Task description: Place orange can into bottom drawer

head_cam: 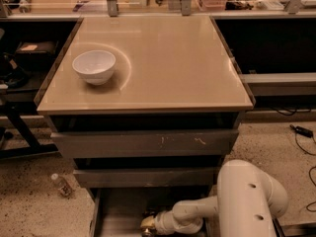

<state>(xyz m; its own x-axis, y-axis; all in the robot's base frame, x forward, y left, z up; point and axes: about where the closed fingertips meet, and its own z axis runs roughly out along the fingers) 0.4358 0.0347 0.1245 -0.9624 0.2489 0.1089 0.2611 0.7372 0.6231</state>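
The bottom drawer (121, 209) is pulled open below the two wider grey drawers, and its flat grey floor shows. My gripper (148, 225) reaches down into the drawer from the right, at the frame's bottom edge. It is shut on the orange can (146, 225), a small gold shape at the tip of the white arm (197, 212), low over the drawer floor. The can's lower part is cut off by the frame edge.
A white bowl (94, 66) sits at the left of the beige cabinet top (163, 58). A small clear plastic bottle (61, 185) lies on the speckled floor left of the cabinet. The arm's bulky white elbow (252, 196) stands at the right. Cables (301, 131) lie on the floor at the right.
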